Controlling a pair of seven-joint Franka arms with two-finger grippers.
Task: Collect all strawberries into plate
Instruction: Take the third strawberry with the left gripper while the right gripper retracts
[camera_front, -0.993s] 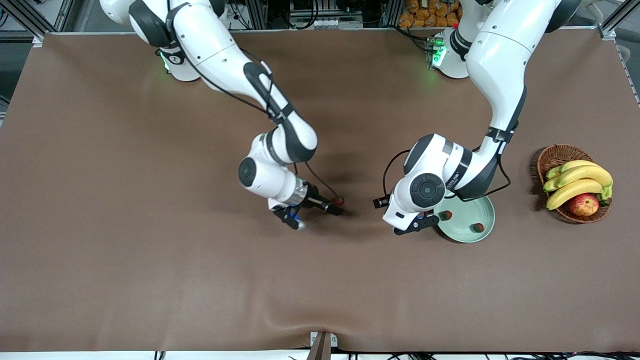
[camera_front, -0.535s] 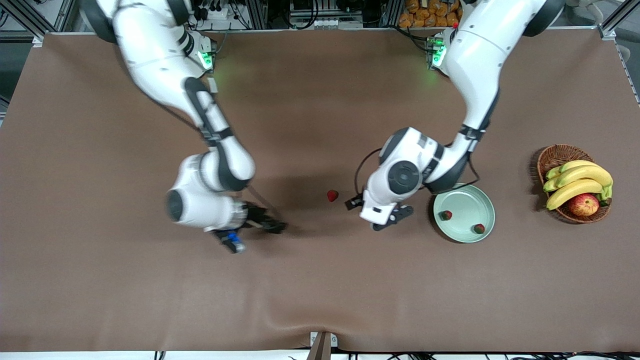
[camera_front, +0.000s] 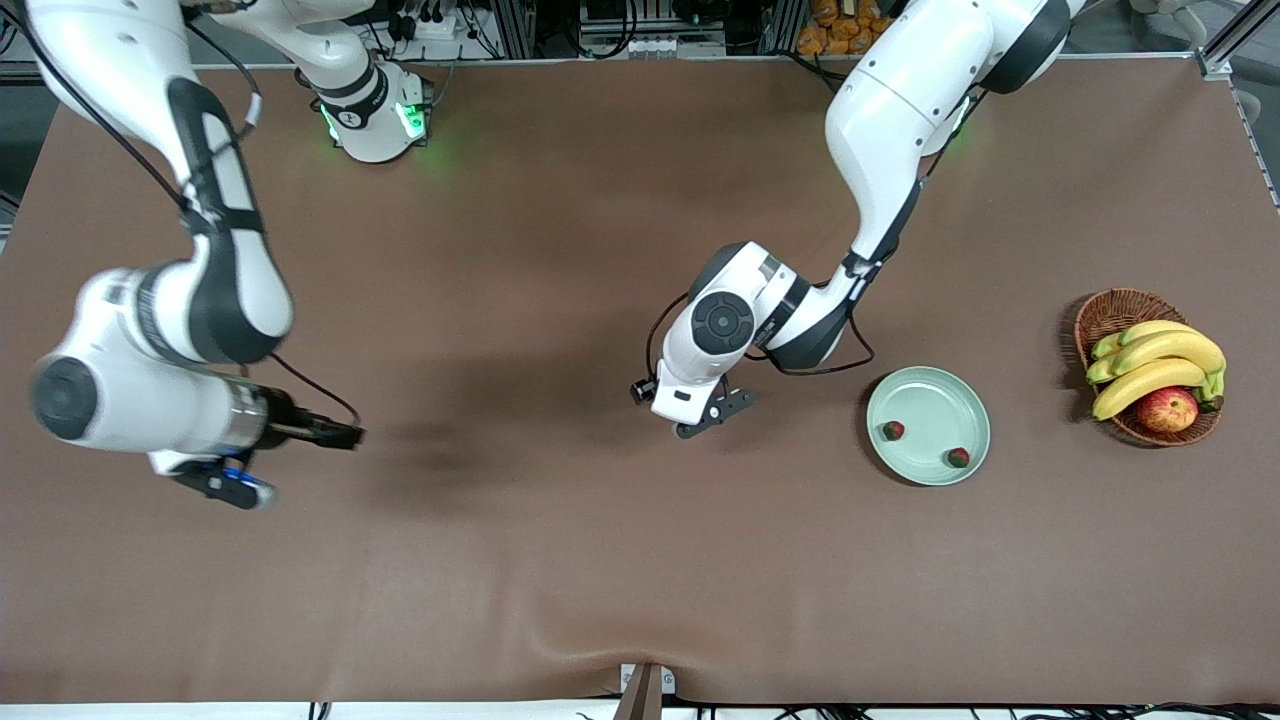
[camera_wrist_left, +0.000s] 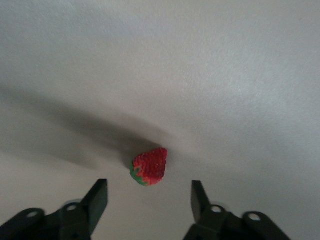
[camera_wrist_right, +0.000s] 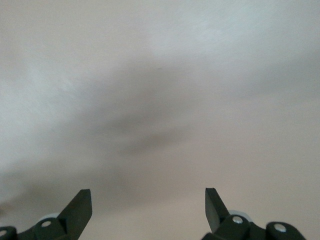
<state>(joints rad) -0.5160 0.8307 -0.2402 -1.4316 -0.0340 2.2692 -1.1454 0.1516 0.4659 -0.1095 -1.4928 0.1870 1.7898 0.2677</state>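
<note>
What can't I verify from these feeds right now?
- Front view: the third strawberry is hidden under the left arm's wrist; only the left wrist view shows it, lying between the open left gripper fingers.
- Front view: right gripper blurred, opening unreadable; its wrist view shows it open.
- Basket: contents under the bananas hidden.

From my station, the front camera looks steeply down from high across the brown worktop (camera_front: 560, 560), facing both arm bases along the top edge and taking in the whole surface. Each wrist camera rides close above the cloth, looking down past its own spread fingers (camera_wrist_left: 97, 200) (camera_wrist_right: 80, 207). The left wrist view frames one strawberry (camera_wrist_left: 149, 166) that the arm hides from the front camera; both share only the bare worktop.
</note>
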